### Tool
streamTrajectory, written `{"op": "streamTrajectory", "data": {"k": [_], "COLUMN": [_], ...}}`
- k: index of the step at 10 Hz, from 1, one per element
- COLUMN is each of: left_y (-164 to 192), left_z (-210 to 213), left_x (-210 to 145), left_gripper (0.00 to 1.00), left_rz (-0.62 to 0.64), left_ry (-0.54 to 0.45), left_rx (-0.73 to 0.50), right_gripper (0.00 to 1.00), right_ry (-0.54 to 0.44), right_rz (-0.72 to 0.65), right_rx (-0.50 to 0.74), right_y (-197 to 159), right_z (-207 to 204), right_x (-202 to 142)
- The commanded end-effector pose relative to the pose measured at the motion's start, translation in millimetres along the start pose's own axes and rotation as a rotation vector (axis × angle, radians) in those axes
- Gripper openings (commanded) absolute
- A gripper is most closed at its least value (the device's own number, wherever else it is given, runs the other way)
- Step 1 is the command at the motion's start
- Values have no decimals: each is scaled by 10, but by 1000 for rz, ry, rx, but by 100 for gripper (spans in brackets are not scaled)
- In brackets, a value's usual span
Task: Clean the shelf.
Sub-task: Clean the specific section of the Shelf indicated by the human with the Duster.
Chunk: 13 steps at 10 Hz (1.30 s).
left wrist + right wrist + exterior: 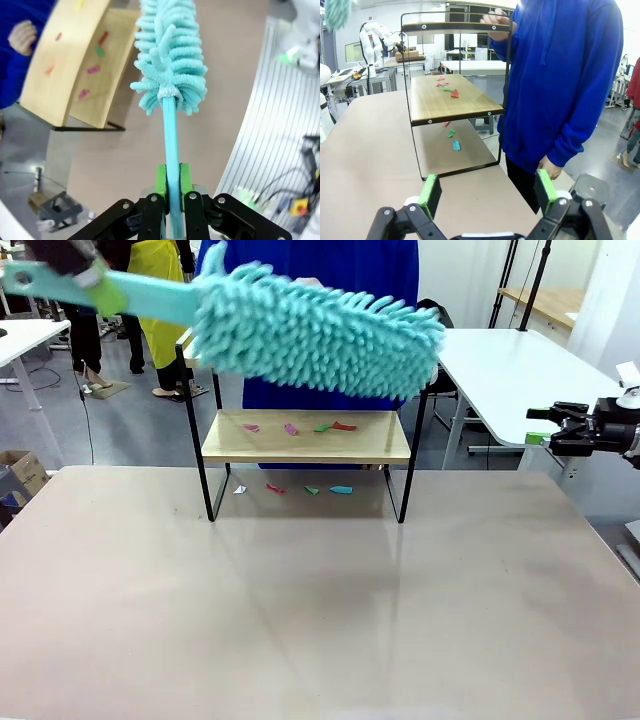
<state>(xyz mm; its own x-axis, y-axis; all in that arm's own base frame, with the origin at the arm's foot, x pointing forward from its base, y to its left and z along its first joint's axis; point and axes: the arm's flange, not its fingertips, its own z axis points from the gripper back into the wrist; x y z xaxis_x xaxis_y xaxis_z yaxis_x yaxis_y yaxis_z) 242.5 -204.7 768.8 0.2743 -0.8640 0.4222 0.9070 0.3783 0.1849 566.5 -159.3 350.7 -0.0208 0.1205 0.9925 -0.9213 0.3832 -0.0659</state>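
The shelf (305, 448) stands at the far middle of the table, its lower wooden board strewn with coloured paper scraps (292, 428). More scraps (310, 489) lie on the table beneath it. My left gripper (68, 260) is at the top left, shut on the handle of a teal fluffy duster (310, 330) whose head hangs in front of the shelf's top tier. In the left wrist view the green pads (161, 181) clamp the handle, and the duster head (170, 55) is beside the shelf (65, 65). My right gripper (545, 427) is open, far right of the shelf (447, 102).
A person in a blue hoodie (560, 75) stands behind the shelf, one hand (497, 22) resting on its top board. White tables (520, 370) stand at the back right. The near half of the tabletop (320, 620) is bare.
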Motion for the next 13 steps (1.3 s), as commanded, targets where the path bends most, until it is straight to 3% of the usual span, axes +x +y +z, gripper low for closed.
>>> {"op": "streamTrajectory", "data": {"k": [1, 2, 3, 4, 8, 10, 13], "left_y": [-130, -166, -169, -175, -193, -616, -880], "left_z": [-62, -133, -188, -42, -125, -337, -816], "left_x": [253, 367, 448, 309, 387, 872, 1570], "left_gripper": [13, 13, 13, 13, 13, 13, 13], "left_rz": [211, 272, 260, 194, 225, 353, 618], "left_ry": [-84, -115, -79, -75, -74, -133, -193], "left_rx": [102, 113, 86, 60, 58, 160, 319], "right_gripper": [100, 100, 100, 100, 100, 100, 100], "right_ry": [7, 7, 7, 7, 7, 7, 7], "right_rz": [-15, -15, -15, -15, -15, -15, -15], "right_rx": [-1, -1, -1, -1, -1, -1, -1], "right_y": [4, 4, 4, 4, 4, 4, 4], "right_z": [-6, -6, -6, -6, -6, -6, -6], "right_x": [47, 47, 47, 47, 47, 47, 47]}}
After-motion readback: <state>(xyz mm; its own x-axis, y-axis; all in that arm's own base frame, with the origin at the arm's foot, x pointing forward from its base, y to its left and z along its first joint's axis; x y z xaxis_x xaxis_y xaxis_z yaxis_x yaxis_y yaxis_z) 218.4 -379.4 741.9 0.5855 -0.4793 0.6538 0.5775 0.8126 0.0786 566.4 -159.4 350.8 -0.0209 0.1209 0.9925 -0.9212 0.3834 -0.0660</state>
